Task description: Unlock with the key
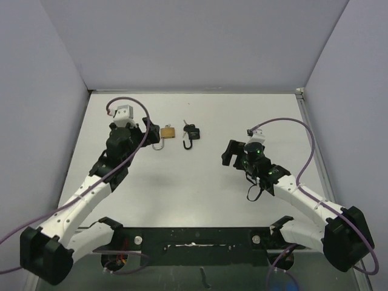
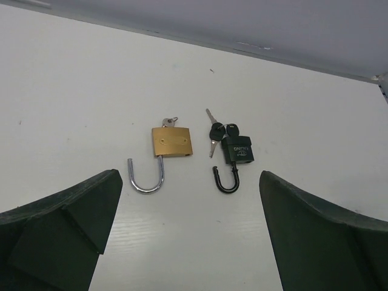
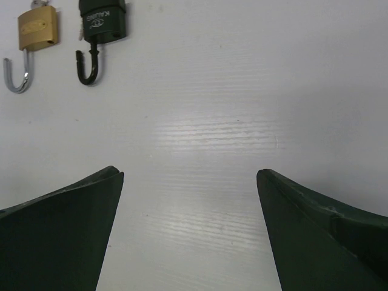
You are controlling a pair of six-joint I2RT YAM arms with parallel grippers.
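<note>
Two padlocks are seen lying side by side, close but apart, on a white table [image 1: 200, 188] in its far middle part.

The brass padlock [image 2: 172, 141] is placed on the left. Its silver shackle [image 2: 146, 176] is swung open: one leg is held in the body and the other end is free, curving toward the arms. A small silver key [image 2: 170, 122] is seen at the far edge of the body, where the keyhole would be. An oval stamp is visible on the brass face, but its lettering cannot be read.

The black padlock [image 2: 237, 150] is placed on the right, its black shackle likewise hooked open. Raised lettering above a round emblem is shown on its face; it appears to begin with "KA", and the rest cannot be made out. A bunch of black-headed keys [image 2: 216, 131] lies at its far end; whether one is inserted cannot be told.

The left gripper [image 2: 189, 182] is held just short of the padlocks, fingers spread wide, nothing between them. The right gripper [image 3: 189, 176] is held farther off to the right, fingers also spread wide over bare table.
</note>
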